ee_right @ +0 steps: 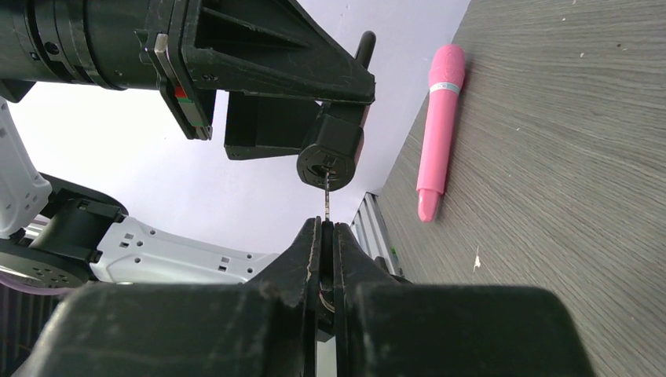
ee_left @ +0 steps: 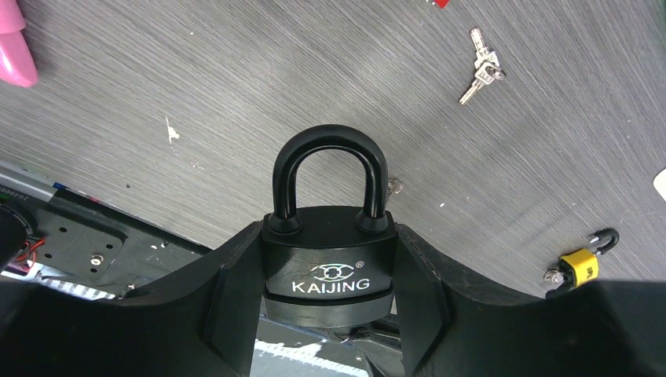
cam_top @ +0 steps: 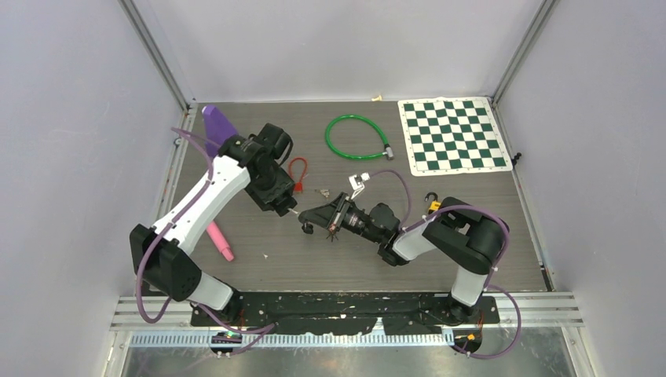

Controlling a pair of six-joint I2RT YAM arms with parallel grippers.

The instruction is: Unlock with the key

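Observation:
My left gripper (ee_left: 328, 271) is shut on a black KAIJING padlock (ee_left: 328, 259), shackle closed, held above the table. In the top view the left gripper (cam_top: 284, 206) and right gripper (cam_top: 310, 218) meet at mid-table. My right gripper (ee_right: 327, 228) is shut on a thin key (ee_right: 327, 196), its blade pointing up at the keyway on the padlock's round underside (ee_right: 330, 161). The key tip touches or sits just inside the keyway.
A pink marker (cam_top: 221, 240) lies left of centre, also in the right wrist view (ee_right: 440, 126). A loose key bunch (ee_left: 483, 69), a small yellow padlock (ee_left: 580, 265), a red cable lock (cam_top: 298, 173), a green cable loop (cam_top: 355, 137), a purple object (cam_top: 218, 126) and a checkered mat (cam_top: 451, 135) lie around.

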